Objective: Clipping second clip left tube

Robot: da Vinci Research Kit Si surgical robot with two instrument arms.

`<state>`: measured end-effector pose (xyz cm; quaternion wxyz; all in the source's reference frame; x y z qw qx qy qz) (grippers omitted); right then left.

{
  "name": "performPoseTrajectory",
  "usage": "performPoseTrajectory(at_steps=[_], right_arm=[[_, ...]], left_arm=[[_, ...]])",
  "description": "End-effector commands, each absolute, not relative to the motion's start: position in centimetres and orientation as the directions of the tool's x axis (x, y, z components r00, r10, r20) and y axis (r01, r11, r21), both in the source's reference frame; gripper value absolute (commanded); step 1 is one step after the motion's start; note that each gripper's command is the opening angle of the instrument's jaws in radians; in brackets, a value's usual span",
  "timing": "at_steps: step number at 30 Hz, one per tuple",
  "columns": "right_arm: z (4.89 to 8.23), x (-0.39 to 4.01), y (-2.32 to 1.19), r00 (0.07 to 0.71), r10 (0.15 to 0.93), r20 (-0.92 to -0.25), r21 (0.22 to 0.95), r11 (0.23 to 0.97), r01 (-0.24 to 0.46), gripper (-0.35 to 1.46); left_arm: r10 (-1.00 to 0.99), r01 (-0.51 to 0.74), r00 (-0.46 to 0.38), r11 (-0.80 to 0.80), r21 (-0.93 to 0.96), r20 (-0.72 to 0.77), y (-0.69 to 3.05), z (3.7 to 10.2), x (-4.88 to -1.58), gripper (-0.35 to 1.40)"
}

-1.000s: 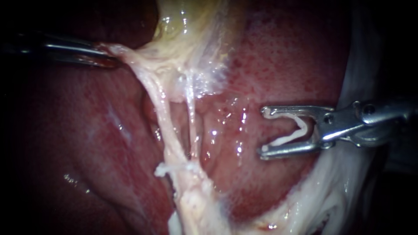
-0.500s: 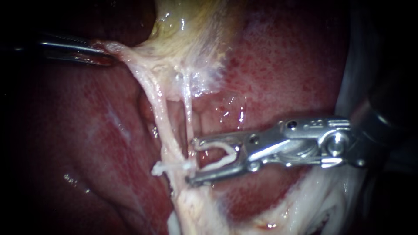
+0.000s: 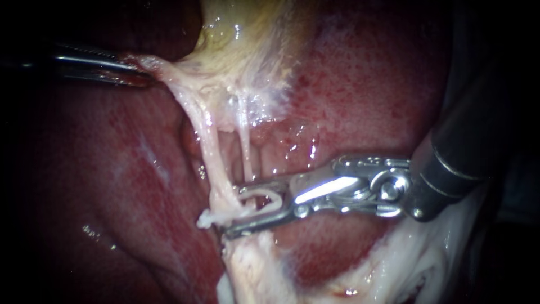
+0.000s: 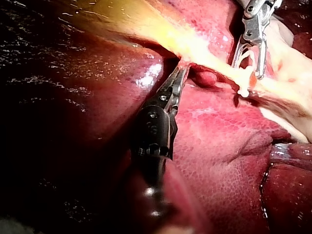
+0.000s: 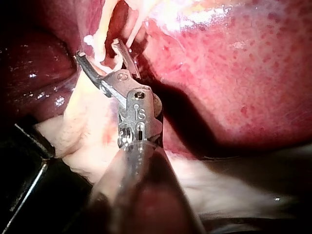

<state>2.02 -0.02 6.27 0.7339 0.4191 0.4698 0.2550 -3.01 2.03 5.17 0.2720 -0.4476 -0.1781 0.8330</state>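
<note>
Pale and glistening, the left tube (image 3: 209, 152) runs as a taut strand from the gallbladder (image 3: 236, 39) down toward the lower tissue. It crosses in front of the red liver (image 3: 365, 84). I judge it soft, wet and slippery, light enough to swing with any nudge, and thin enough to tear or kink if squeezed off-square.

A seated clip (image 3: 211, 217) already crosses its lower end, white and closed. The bare stretch just above that clip looks like the place to take hold. There the tube is stretched straight and stands a little apart from the thinner right tube (image 3: 245, 152) beside it.

The right instrument (image 3: 235, 209) is near that spot. Its jaws stand wide apart, each bearing on one leg of a white loaded clip (image 3: 269, 192), which is not yet squeezed closed. The jaw tips straddle the level of the seated clip, the lower one crossing the left tube just below it. The right wrist view shows a pale strand between them, though whether the whole width lies inside I cannot tell. The thin right tube passes close by the upper jaw, so catching it too is the risk.

Farther out, the left instrument (image 3: 138, 70) has its jaws pressed together on a pale flap of the gallbladder. It pulls sideways, and that pull gives the tube its tension.
</note>
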Motion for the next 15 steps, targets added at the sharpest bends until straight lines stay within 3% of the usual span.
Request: performPoseTrajectory(at_steps=[1, 7, 15], right_arm=[[6.27, 2.03, -0.02, 0.423, 0.773, -0.473, 0.858, 0.514, 0.020, 0.50], [6.28, 2.13, 0.00, 0.391, 0.795, -0.464, 0.870, 0.493, 0.030, 0.50], [6.25, 2.36, 0.00, 0.362, 0.830, -0.423, 0.903, 0.419, 0.094, 0.50]], left_arm=[[0.613, -0.294, -0.451, -0.788, -0.540, -0.649, 2.03, 5.17, -3.01, -0.35], [0.613, -0.294, -0.451, -0.788, -0.540, -0.649, 2.03, 5.17, -3.01, -0.35], [0.613, -0.294, -0.451, -0.788, -0.540, -0.649, 2.03, 5.17, -3.02, -0.35]])
